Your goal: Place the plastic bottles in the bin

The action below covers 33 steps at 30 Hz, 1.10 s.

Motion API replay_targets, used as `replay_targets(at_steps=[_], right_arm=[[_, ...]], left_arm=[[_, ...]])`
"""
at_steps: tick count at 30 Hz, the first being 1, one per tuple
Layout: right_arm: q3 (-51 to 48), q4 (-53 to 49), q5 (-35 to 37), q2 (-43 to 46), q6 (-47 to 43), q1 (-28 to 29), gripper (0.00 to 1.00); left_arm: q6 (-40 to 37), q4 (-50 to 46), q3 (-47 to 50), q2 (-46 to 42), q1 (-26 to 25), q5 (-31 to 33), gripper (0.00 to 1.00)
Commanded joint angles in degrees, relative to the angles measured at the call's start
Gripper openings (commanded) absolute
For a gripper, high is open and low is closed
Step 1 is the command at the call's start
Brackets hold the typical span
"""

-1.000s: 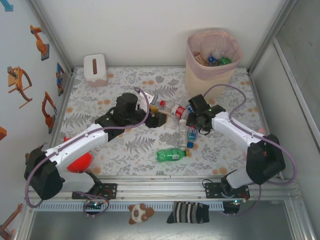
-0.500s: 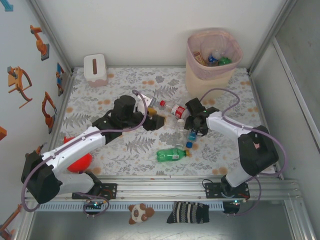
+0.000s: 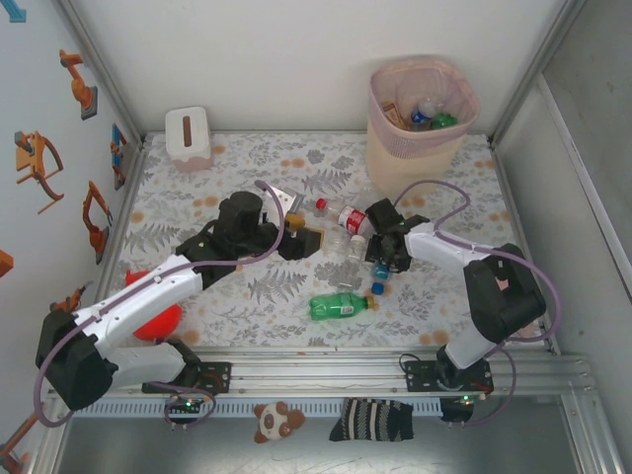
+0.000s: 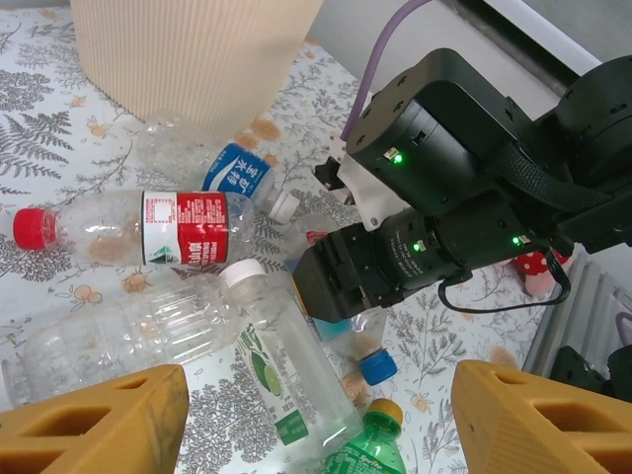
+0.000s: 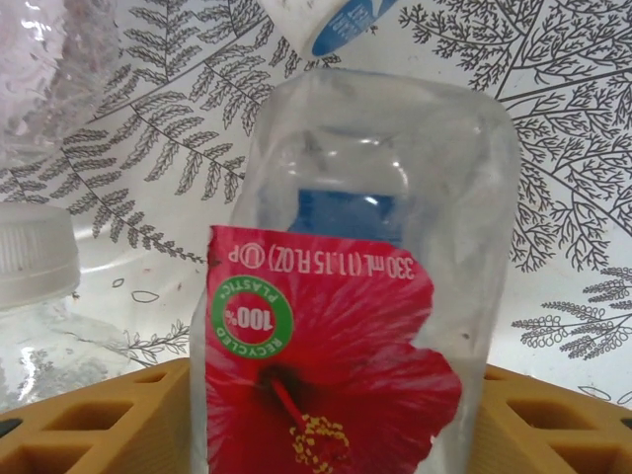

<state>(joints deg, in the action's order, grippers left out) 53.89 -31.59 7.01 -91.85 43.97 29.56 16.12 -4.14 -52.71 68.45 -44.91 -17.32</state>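
Both arms reach in toward mid-tabletop, hands nearly meeting. The left hand (image 3: 304,232) hovers high, fingers spread wide. The right hand (image 3: 379,259) points down, fingers flanking a bottle (image 5: 336,296); grip unclear.

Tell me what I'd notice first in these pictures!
A jumble of plastic bottles lies mid-table between the two arms, with a green bottle nearest the front. At the far right stands the pink bin, with more bottles inside. A bottle with a red flower label sits between the jaws of the right gripper.
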Motion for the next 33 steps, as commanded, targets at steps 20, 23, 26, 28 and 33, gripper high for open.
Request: replay_targets(at_steps=[20, 23, 26, 28, 33], right_arm=[[1.63, -7.46, 4.76, 10.74, -1.01, 0.32, 0.53], [4.05, -10.20, 6.00, 13.50, -2.14, 0.32, 0.52], [7.11, -12.61, 7.44, 16.16, -3.97, 0.37, 0.52], [9.86, -14.53, 8.46, 17.25, -5.38, 0.32, 0.52], [17.40, -17.80, 10.87, 18.65, -9.52, 0.17, 0.52]], left_arm=[[0.73, -0.48, 0.76, -1.93, 0.16, 1.80, 0.70], [0.89, -0.51, 0.76, -2.00, 0.17, 2.09, 0.70], [1.19, -0.20, 0.68, -1.99, 0.11, 2.41, 0.70], [1.24, 0.02, 0.53, -1.91, 0.10, 2.60, 0.70], [1.46, 0.46, 0.15, -1.60, 0.17, 2.99, 0.70]])
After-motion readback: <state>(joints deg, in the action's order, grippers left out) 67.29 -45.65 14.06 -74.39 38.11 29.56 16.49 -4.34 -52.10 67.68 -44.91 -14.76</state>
